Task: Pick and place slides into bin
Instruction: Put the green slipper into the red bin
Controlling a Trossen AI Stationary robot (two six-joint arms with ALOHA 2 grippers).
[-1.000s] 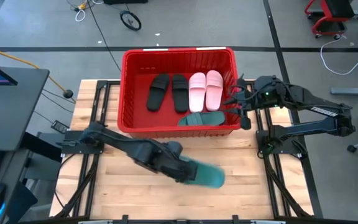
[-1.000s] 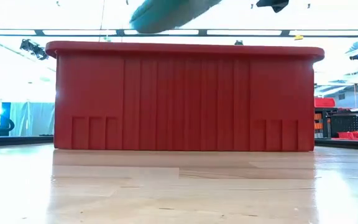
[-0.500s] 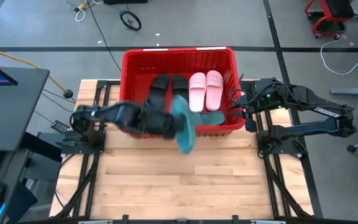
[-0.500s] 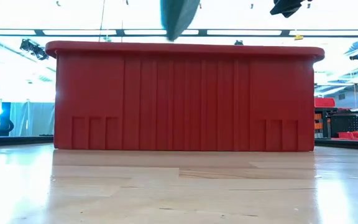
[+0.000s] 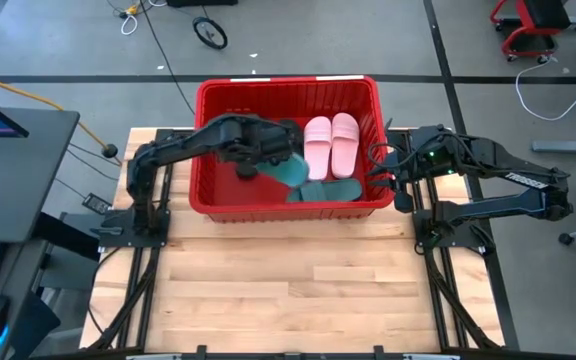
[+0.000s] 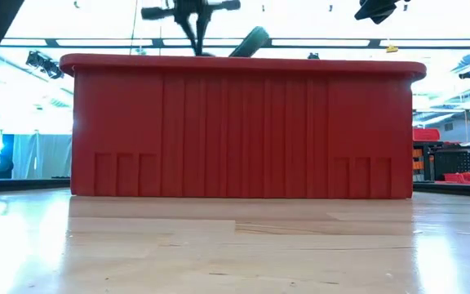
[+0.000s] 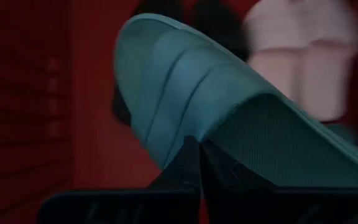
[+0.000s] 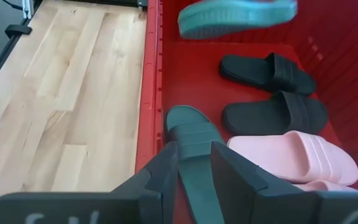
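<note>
My left gripper [image 5: 273,160] reaches over the red bin [image 5: 208,95] and is shut on a teal slide [image 5: 290,168], which also shows in the left wrist view [image 7: 229,124] and high in the right wrist view [image 8: 238,15]. In the low view, part of it [image 6: 251,42] shows above the rim. On the bin floor lie two black slides [image 8: 266,71], two pink slides [image 5: 330,140] and a second teal slide [image 8: 194,140]. My right gripper [image 8: 194,168] hovers at the bin's right end, fingers a little apart and empty. My left gripper pinches the teal slide between its two fingers at its side edge [image 7: 194,146], beside the ribbed strap; the fingers hide the exact spot. It reaches in from the bin's left side. The slide is lifted clear of the bin floor, tilted, above the black slides.
The bin stands at the table's far middle, its tall ribbed near wall [image 6: 243,131] filling the low view. Bare wooden tabletop [image 5: 288,290] lies in front of it. The right arm [image 5: 488,175] stretches along the bin's right side.
My left gripper has carried the teal slide from above the table's near middle up and toward the far edge, over the bin's near wall and into the space above the bin. The slide has turned about on the way. The hold has stayed shut.
</note>
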